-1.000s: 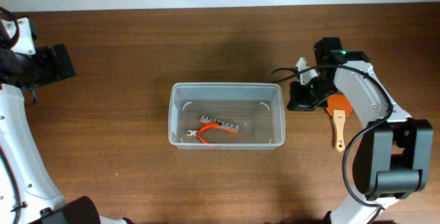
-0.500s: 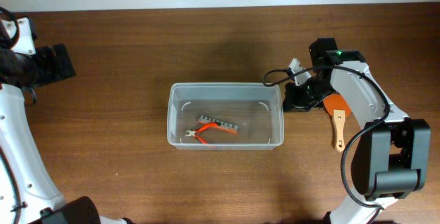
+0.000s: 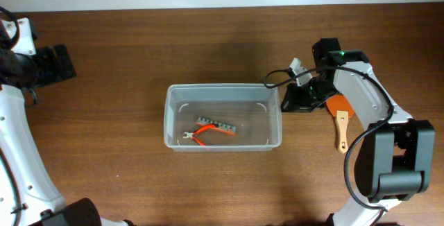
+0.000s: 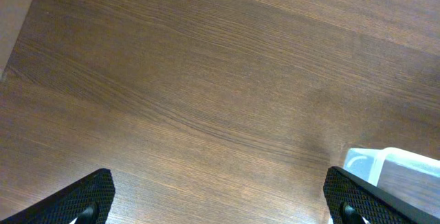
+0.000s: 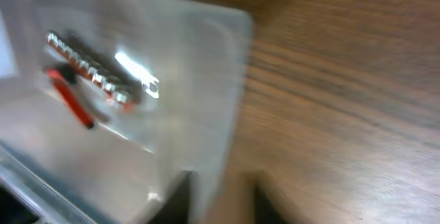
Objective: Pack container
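Container (image 3: pixel 223 86): clear bin at mid table (image 3: pixel 125 177), long side running left to right; orange-handled pliers (image 3: pixel 203 134) and a grey strip (image 3: pixel 216 125) lying on its floor.
Right tool (image 3: pixel 286 101): up against the bin's right end wall, near the back corner; slightly parted; impossible to tell, from the smeared wrist view or from above, whether opening.
Left tool (image 4: pixel 220 203): parted wide, nothing between the tips, over the table far to the left, well apart from the bin.
Brush (image 3: pixel 341 127): wooden handle with an orange part at its far end, lying outside the bin, just right of the right tool; likely next to be packed.
Step in hand: judged as nudging or letting go of the bin at its right end, ahead of more packing.
Doing it well: free the wall fully before pulling away, so as not to drag or tip the light bin; rise straight up, then swing to the brush; grip across the handle's narrow width; lower into the free floor beside the pliers rather than dropping from height.
Overhead only: whole layout, both arms, the brush, where the contents sit.
Right wrist only: close look through the end wall at strip and pliers, heavily blurred; no brush.
Left wrist only: wide gap between its own tips, plus one corner of the bin at lower right; contents hidden.
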Tool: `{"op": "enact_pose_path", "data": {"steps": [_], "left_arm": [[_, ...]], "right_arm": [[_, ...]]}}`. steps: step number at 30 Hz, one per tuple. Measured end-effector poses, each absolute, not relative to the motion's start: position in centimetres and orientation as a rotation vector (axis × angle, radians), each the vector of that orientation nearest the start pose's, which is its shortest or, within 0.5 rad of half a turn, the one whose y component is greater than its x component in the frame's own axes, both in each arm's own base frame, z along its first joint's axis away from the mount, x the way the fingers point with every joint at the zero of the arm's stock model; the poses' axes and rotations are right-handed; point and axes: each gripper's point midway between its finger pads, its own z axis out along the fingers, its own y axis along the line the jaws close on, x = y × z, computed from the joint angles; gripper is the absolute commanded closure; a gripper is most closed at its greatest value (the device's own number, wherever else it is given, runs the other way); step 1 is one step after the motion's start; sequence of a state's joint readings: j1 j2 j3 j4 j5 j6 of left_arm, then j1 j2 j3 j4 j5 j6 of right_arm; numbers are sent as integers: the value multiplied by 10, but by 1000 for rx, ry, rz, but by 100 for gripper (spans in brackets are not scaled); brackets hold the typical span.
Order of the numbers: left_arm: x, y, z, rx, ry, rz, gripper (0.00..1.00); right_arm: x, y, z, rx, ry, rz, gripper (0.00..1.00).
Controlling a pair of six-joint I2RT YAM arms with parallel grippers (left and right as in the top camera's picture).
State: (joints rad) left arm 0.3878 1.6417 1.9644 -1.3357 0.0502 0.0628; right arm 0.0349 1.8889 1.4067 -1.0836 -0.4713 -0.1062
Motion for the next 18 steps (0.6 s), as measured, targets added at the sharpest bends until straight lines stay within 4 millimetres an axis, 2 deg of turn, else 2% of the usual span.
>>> {"op": "enact_pose_path", "data": {"steps": [1,5,11,14,18], "left_arm": [[357,137,303,-400,2554,102,1],[357,136,303,-400,2554,102,1],[357,136,303,-398,2552,98,1],[358,136,303,-398,2551,99,1],[358,136,304,-398,2550,99,1]], "right_arm": [[347,85,75,-198,3035,687,20],[352,54,77,-74,3083,502,16],[371,-25,127,235,3031,269,11],[357,-57,156,367,3000,198,11],[318,-76,192,495,2979,143,11]]}}
